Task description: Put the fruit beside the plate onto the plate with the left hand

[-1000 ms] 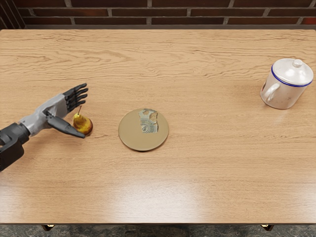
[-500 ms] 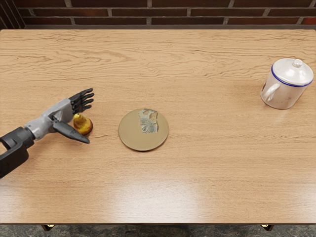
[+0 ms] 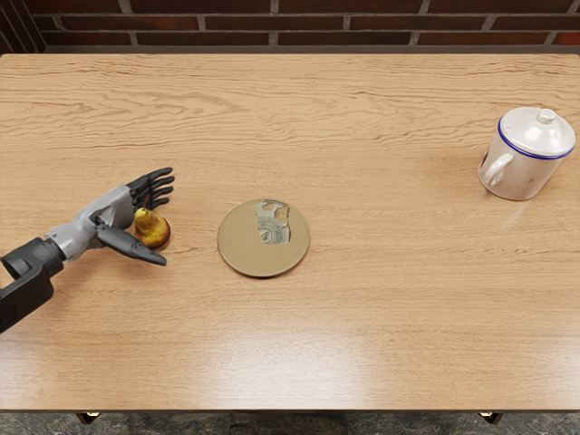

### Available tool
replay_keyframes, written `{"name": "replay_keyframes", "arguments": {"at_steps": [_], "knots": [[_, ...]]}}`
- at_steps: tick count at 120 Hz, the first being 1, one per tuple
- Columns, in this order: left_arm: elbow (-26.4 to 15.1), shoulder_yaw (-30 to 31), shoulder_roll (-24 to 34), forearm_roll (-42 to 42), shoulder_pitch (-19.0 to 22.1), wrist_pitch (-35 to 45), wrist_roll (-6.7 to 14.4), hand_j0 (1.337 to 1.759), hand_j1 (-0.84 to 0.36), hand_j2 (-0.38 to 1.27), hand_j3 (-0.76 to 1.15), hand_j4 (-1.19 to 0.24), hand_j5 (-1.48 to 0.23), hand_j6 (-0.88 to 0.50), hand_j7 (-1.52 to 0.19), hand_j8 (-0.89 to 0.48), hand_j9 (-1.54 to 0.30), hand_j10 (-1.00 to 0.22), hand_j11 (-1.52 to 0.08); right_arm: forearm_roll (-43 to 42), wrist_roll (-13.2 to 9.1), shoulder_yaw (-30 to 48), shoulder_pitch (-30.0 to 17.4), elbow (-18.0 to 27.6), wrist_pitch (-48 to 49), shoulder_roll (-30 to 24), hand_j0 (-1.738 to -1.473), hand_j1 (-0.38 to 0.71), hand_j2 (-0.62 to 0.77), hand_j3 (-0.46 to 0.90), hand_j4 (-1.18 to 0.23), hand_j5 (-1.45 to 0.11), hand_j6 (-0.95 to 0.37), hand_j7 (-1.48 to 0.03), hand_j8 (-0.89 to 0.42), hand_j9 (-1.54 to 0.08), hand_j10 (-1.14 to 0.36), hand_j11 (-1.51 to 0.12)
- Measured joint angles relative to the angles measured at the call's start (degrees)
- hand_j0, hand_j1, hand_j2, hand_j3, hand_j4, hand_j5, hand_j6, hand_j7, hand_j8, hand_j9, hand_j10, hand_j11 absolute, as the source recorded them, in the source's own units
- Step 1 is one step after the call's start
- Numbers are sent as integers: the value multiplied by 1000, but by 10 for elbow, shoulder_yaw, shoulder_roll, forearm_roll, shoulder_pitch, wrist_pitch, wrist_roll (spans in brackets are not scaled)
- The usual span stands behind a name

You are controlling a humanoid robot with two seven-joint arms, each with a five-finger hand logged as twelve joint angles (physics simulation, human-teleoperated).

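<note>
A small yellow-red pear (image 3: 153, 228) stands upright on the table, a short way left of the round tan plate (image 3: 263, 238). My left hand (image 3: 143, 216) comes in from the left edge and brackets the pear: the dark fingers (image 3: 152, 188) are spread behind it and the thumb (image 3: 136, 247) reaches along its front. The palm sits against the pear's left side, and the fingers are not closed around it. The plate carries only a jagged grey-green patterned patch. My right arm does not show.
A white lidded pot with a blue rim (image 3: 526, 152) stands at the far right of the wooden table (image 3: 362, 317). A brick wall runs along the table's back edge.
My left hand slid right and down so the pear now lies between thumb and fingers. The forearm lowered toward the table. The pear and plate have not moved.
</note>
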Motion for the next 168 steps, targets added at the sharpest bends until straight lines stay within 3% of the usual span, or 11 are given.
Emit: {"name": "replay_keyframes", "arguments": {"at_steps": [36,94,168], "knots": [[-1,1,-1,0,4,7,0,1658,101,45,0,-210,-271,-210,-271,-210,-271,-209,-271,0,0,0,0,0,0,0,-1658,-349,1,0,-1,0,-1,0,-1,0,-1,0],[-2,2,-2,0,8,6,0,1658,-44,70,0,-331,-428,-332,-428,-332,-428,-331,-428,0,0,0,0,0,0,0,-1658,-349,1,0,-1,0,-1,0,-1,0,-1,0],[-12,7,7,8,7,0,0,1657,-344,104,0,-599,-771,-599,-772,-599,-772,-559,-784,0,0,0,0,0,0,0,-1658,-349,1,0,-1,0,-1,0,-1,0,-1,0]]}}
